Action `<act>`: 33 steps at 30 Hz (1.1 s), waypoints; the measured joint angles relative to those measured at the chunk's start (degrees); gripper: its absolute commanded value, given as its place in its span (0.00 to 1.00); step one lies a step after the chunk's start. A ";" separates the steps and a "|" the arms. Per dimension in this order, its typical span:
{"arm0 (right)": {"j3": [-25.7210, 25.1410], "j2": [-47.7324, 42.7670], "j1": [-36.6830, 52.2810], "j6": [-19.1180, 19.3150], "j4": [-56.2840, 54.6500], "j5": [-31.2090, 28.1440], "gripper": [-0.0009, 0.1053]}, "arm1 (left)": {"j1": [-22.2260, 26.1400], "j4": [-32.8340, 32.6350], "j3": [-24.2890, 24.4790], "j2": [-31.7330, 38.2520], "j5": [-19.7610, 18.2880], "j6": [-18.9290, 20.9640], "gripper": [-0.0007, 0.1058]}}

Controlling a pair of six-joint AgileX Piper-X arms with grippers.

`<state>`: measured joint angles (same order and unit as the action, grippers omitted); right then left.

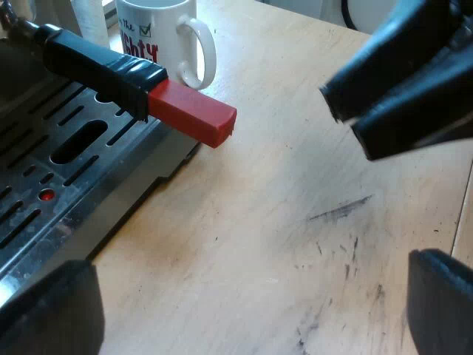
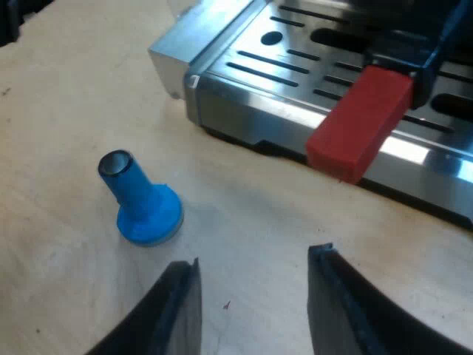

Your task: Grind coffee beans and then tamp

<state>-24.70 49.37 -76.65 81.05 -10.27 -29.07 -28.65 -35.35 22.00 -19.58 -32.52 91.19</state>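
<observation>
The holder's dark handle (image 1: 103,66) sticks out from the espresso machine's front over the drip tray (image 1: 66,170); its red end (image 1: 192,115) overhangs the wooden table. My left gripper (image 1: 244,318) hangs open above the bare table beside the tray, short of the red end and holding nothing. The right gripper (image 1: 399,89) shows farther off over the table, beyond the red end. In the right wrist view my right gripper (image 2: 255,296) is open and empty above the table. The blue tamper (image 2: 144,203) stands on its base just ahead of one finger. The red end (image 2: 362,122) lies ahead, over the tray's edge.
A white mug (image 1: 166,37) with red lettering stands on the table by the machine, behind the handle. The slotted steel drip tray (image 2: 295,66) has a sharp corner near the tamper. Dark scuff marks (image 1: 340,211) streak the wood.
</observation>
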 measured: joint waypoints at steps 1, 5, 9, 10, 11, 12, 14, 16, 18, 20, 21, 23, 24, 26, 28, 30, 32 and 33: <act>0.63 0.00 -1.07 0.01 0.92 -1.62 0.25 | 0.00 0.00 0.00 0.00 0.00 0.00 0.79; 1.98 -0.10 -1.63 -0.11 2.53 -3.86 0.08 | 0.00 0.00 0.00 0.00 0.00 0.00 0.79; 3.76 -0.10 -1.63 -0.12 4.91 -4.31 0.03 | 0.00 1.18 -0.87 0.00 0.00 0.00 0.79; 4.09 -0.10 -1.63 -0.12 5.42 -4.31 0.03 | 0.00 1.30 -1.11 0.00 0.00 0.00 0.79; 4.11 -0.10 -1.63 -0.12 5.47 -4.10 0.03 | 0.00 1.26 -1.13 0.00 0.00 0.00 0.79; 4.09 -0.10 -1.63 -0.12 6.03 -3.76 0.03 | 0.00 1.26 -1.10 0.00 0.00 0.00 0.79; 4.09 -0.10 -1.63 -0.12 7.12 -3.70 0.03 | 0.00 1.26 -1.10 0.00 0.00 0.00 0.79; 4.09 -0.10 -1.63 -0.12 7.99 -3.70 0.03 | 0.00 1.26 -1.10 0.00 0.00 0.00 0.79; 4.09 -0.10 -1.63 -0.12 8.40 -3.70 0.03 | 0.00 1.26 -1.10 0.00 0.00 0.00 0.79; 4.09 -0.10 -1.63 -0.12 8.37 -3.70 0.03 | 0.00 1.26 -1.10 0.00 0.00 0.00 0.79; 4.25 -0.10 -1.63 -0.12 8.48 -3.70 0.03 | 0.00 1.26 -1.10 0.00 0.00 0.00 0.79; 4.47 -0.10 -1.63 -0.12 8.43 -3.70 0.03 | 0.00 1.26 -1.10 0.00 0.00 0.00 0.79; 4.47 -0.10 -1.63 -0.12 8.43 -3.70 0.03 | 0.00 1.26 -1.10 0.00 0.00 0.00 0.79; 4.45 0.34 -1.63 -0.12 8.43 -3.85 0.03 | 0.00 1.26 -1.10 0.00 0.00 0.00 0.79; 4.45 3.21 -1.63 -0.12 10.84 -4.48 0.03 | 0.00 1.26 -1.10 0.00 0.00 0.00 0.79; 4.45 5.30 -1.63 -0.12 12.55 -5.35 0.03 | 0.00 1.26 -1.10 0.00 0.00 0.00 0.79; 4.45 7.01 -1.63 -0.12 13.84 -6.56 0.03 | 0.00 1.26 -1.10 0.00 0.00 0.00 0.79; 4.45 7.02 -1.63 -0.12 13.98 -6.72 0.03 | 0.00 1.26 -1.10 0.00 0.00 0.00 0.79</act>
<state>-20.25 56.39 -78.28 80.93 3.71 -35.79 -28.65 -34.10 20.90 -19.58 -32.52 91.19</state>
